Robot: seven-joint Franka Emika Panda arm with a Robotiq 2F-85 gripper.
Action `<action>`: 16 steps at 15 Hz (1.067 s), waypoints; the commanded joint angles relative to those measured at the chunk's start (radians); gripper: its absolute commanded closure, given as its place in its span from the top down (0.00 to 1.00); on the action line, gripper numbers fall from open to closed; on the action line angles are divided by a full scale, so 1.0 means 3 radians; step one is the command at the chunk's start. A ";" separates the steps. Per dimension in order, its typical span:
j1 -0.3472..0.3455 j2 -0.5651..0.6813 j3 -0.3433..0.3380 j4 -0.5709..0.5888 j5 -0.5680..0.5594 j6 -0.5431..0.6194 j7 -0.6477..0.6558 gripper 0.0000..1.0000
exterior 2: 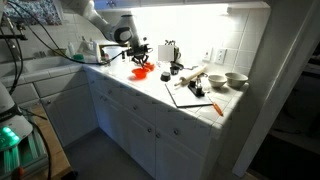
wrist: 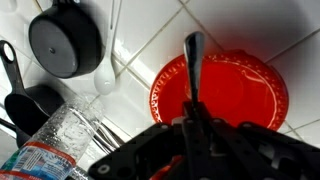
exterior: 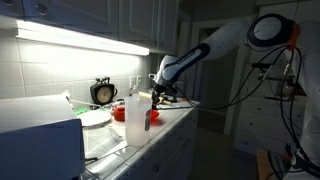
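Hand [wrist: 194,128] clasping silver utensil [wrist: 193,65], red dish [wrist: 245,92] beneath

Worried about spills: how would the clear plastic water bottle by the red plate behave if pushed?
The clear plastic water bottle looks thin-walled and crinkled, so probably light and squashy. Tall and narrow on glossy white tile, it would likely tip or slide.

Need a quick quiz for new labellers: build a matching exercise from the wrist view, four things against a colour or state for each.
Things:
1. plate
2. bottle
3. utensil
4. tiles

Descriptions:
a. clear
b. white
c. red
d. silver, held in the shut gripper

Pairs: 1-c, 2-a, 3-d, 4-b
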 commanded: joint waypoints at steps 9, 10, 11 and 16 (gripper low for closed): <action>-0.0048 0.0344 0.0071 0.0126 -0.0184 0.0260 0.0365 0.02; -0.0047 0.0358 0.0076 0.0132 -0.0189 0.0265 0.0380 0.02; -0.0044 0.0371 0.0081 0.0142 -0.0194 0.0265 0.0395 0.02; -0.0034 0.0419 0.0101 0.0186 -0.0235 0.0254 0.0444 0.02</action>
